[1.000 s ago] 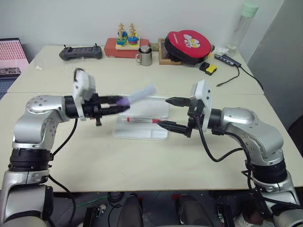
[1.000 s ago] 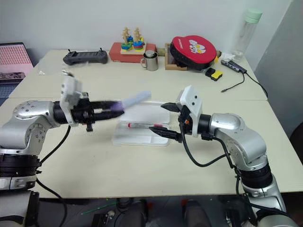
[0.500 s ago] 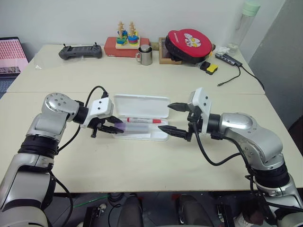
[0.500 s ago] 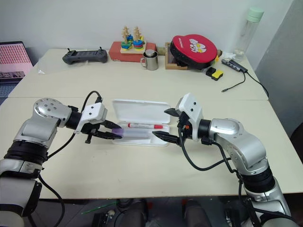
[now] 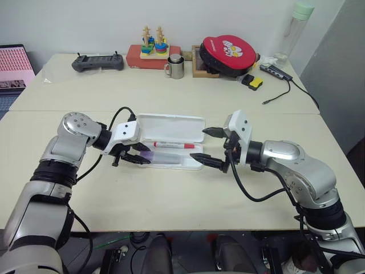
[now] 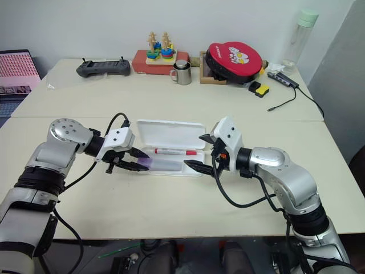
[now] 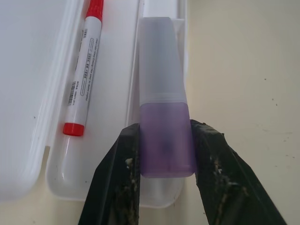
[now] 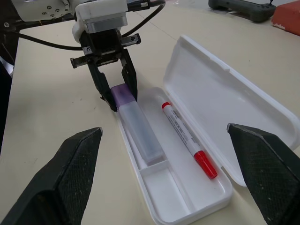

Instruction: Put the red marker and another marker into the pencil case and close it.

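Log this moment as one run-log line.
lilac highlighter: lying in pencil case, left gripper fingers flanking its purple end | red marker: in case | lid: open | right gripper: open, beside case

You get bright, even overhead light, soft shadows under both arms (head views sharp), mild glare on the pencil case (image 8: 206, 98).

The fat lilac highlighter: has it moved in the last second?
Yes. The flattish lilac plastic highlighter came down from above the open white plastic pencil case into its tray, beside the slim red-capped marker.
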